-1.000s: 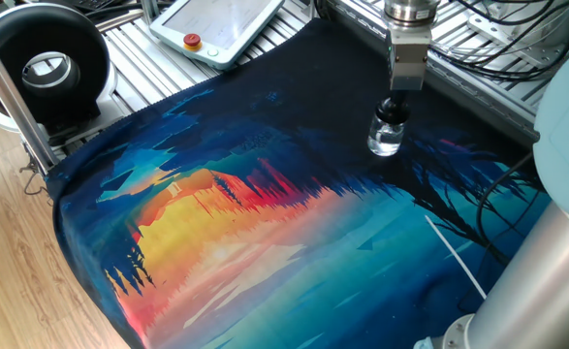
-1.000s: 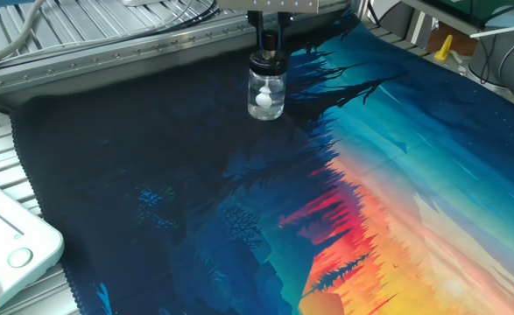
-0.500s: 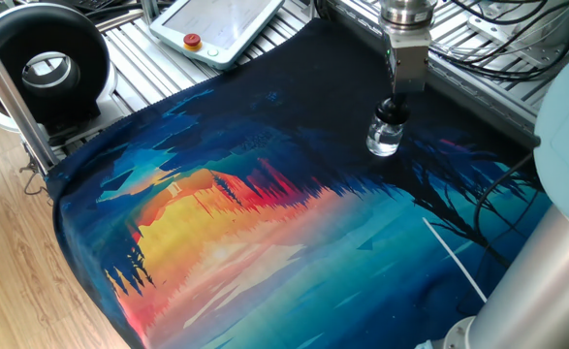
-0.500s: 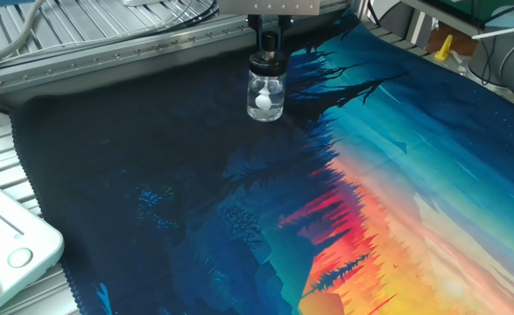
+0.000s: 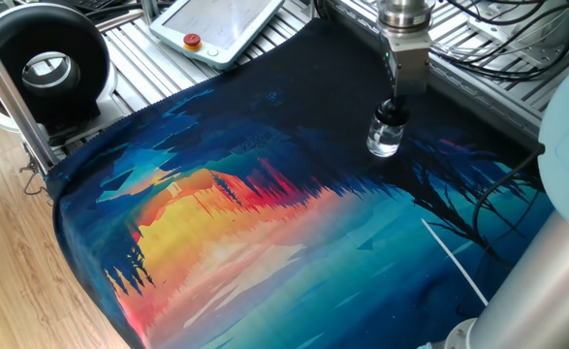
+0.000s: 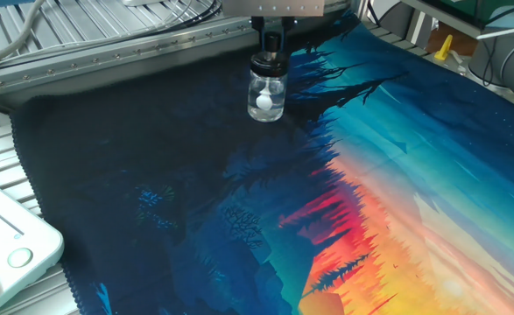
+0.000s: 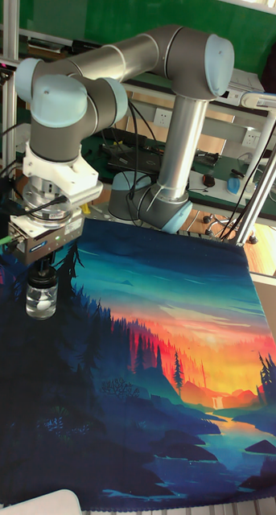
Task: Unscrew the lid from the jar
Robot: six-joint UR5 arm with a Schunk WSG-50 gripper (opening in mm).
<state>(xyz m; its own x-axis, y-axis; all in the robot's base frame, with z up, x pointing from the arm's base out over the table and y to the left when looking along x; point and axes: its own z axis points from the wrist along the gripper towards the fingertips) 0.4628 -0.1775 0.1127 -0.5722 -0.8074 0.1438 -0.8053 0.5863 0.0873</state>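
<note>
The jar [image 5: 385, 139] [image 6: 266, 94] [image 7: 41, 299] is a small clear glass one. It stands upright on the dark far part of the colourful mat [image 5: 265, 223], with a small white ball inside it. Its black lid [image 5: 391, 114] [image 6: 268, 63] [image 7: 43, 278] sits on the neck. My gripper [image 5: 394, 105] [image 6: 271, 45] [image 7: 43, 265] points straight down right over the jar. Its narrow fingers stand apart, on either side of the knob on the lid's top. How the pads touch the lid is too small to make out.
A teach pendant [image 5: 221, 27] lies on the slatted metal table beyond the mat's edge. A black round device [image 5: 44, 66] stands at the left. Cables [image 5: 497, 44] run behind the gripper, and the arm's grey links [image 5: 555, 223] fill the right side.
The gripper's body has shifted slightly above the lid, as if turning about its vertical axis. The jar stands in the same spot.
</note>
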